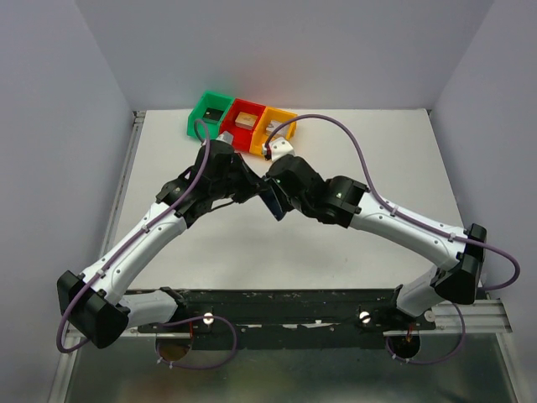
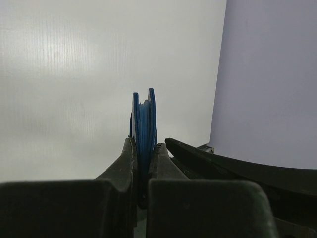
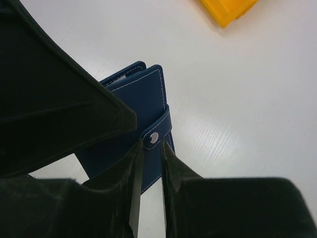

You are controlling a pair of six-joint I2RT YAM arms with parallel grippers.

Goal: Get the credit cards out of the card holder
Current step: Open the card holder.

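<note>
Left end effector point(image 2: 143, 148) pinches the light, probably slick card holder point(image 2: 143, 114); right end effector point(image 3: 151, 154) straddles its strap tab point(image 3: 159, 130), likely the best pull-spot, grip unclear.

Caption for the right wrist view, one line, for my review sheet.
Right pincer straddling the snap strap of the blue card holder, yellow bin beyond.

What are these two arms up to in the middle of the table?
They are working together on a dark blue card holder, lifted off the table. The left arm has it clamped edge-on in its shut jaws. The right arm has its jaws on either side of the strap tab with the snap; whether they have pinched it I cannot tell. The holder looks closed, and no card shows outside it.
</note>
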